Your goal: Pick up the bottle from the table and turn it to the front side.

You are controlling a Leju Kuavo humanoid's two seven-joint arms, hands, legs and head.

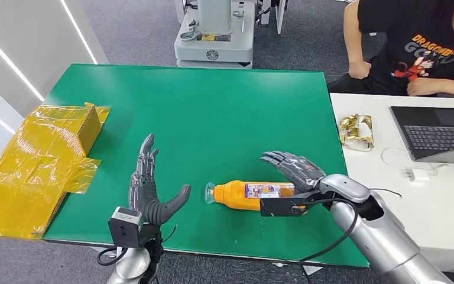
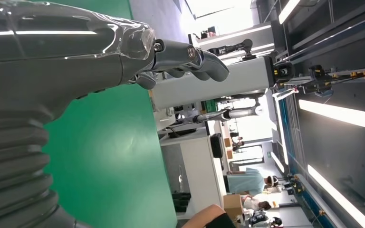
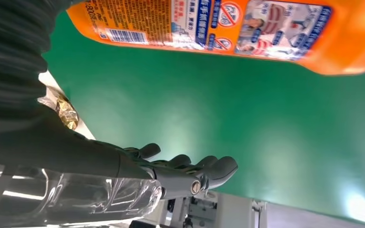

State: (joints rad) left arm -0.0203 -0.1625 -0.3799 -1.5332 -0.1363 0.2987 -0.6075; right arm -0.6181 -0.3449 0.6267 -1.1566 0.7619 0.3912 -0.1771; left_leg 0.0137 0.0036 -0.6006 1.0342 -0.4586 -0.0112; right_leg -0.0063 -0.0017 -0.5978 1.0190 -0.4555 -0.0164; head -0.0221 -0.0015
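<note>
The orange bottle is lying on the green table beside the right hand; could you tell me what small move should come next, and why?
Probably the right hand should lower and close its fingers around the orange bottle. The bottle lies on its side on the green table, unheld, and the hand sits open at its base end with fingers spread. The left hand is open and apart from it.
</note>
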